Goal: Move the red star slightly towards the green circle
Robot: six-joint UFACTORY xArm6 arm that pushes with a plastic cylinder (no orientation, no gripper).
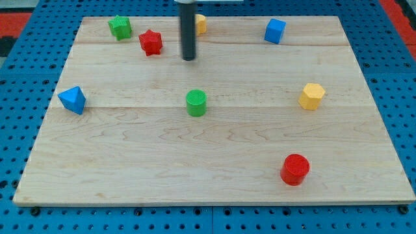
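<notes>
In the camera view, a pale wooden board (214,162) lies on a blue perforated table (13,130). The small red star-shaped block (150,42) sits near the view's top left of the board. It is roughly as wide as it is tall, so no long axis can be made out; one of its points faces the view's top. Just to its left, toward the view's top, stands a green star-like block (119,27), close but apart from it. The green circular cylinder block (196,103) stands upright near the board's middle, well below and to the right of the red star.

The straight dark rod (188,29) comes down from the view's top edge, and my tip (188,59) is to the right of the red star, near it but not touching, and above the green cylinder. The arm carries no jaws, only this rod.

A yellow block (201,24), its shape partly hidden, shows behind the rod. Further right are a blue cube-like block (275,30), a yellow hexagonal block (312,96) and a red cylinder block (295,169). A blue triangular block (72,99) lies at the view's left.

No writing or labels can be read on anything.
</notes>
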